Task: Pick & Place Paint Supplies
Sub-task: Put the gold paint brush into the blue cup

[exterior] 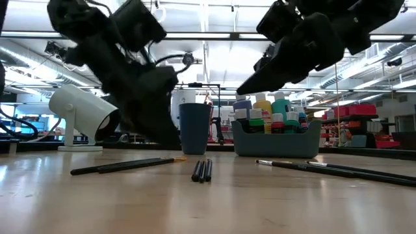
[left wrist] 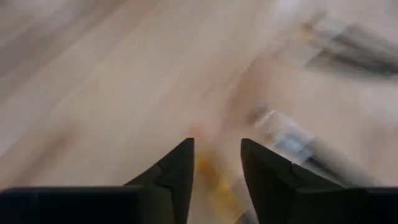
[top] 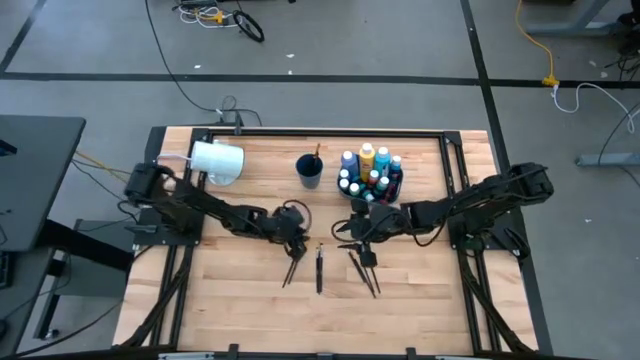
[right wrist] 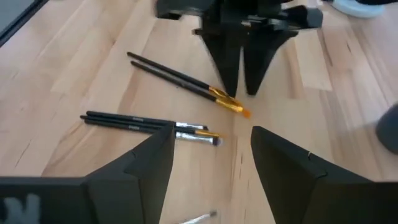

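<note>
Paintbrushes (right wrist: 186,81) on the table, tips just under the left gripper's (right wrist: 244,93) narrowly parted fingers, right gripper (right wrist: 211,149) fingers wide, empty.

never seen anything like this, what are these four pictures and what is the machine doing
This is a robot with two dark arms at a wooden table, each ending in a two-fingered claw. One picture looks straight down, one looks level across the tabletop, and two come from cameras on the wrists. On the table are a white cylinder, a dark cup, a tray of paint bottles and loose paintbrushes. The left claw hangs just over one pair of brushes; the right claw is open above others. Neither holds anything.
</note>
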Tool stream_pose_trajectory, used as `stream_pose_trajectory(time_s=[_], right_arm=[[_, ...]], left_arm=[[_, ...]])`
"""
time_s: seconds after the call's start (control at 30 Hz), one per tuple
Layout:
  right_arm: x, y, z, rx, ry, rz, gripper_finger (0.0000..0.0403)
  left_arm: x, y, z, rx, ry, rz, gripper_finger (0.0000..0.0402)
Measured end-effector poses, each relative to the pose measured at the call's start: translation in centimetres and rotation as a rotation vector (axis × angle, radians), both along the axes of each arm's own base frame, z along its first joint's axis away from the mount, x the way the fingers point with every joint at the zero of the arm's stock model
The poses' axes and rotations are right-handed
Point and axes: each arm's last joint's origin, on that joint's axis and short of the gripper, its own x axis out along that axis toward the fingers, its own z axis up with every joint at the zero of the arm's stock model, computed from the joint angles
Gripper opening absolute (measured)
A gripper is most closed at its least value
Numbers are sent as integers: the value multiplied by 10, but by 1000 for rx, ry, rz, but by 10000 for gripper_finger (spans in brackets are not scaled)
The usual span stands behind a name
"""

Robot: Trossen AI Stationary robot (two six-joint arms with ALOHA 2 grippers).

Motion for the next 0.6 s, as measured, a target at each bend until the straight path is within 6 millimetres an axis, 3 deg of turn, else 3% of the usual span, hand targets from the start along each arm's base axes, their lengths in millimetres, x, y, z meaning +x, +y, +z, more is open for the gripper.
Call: stream_pose_trajectory(time_s=[0.2, 0.33, 0.6], right_arm=[[2, 1, 1, -19, -8, 16, 214], [1, 1, 0, -33, 0, 24, 214], [1, 1, 0, -43, -3, 30, 214]], left_arm=[[3, -3, -23, 15, 55, 9, 165], [2, -7, -26, 60, 77, -19, 165], [-3, -9, -25, 163, 124, -62, 111]])
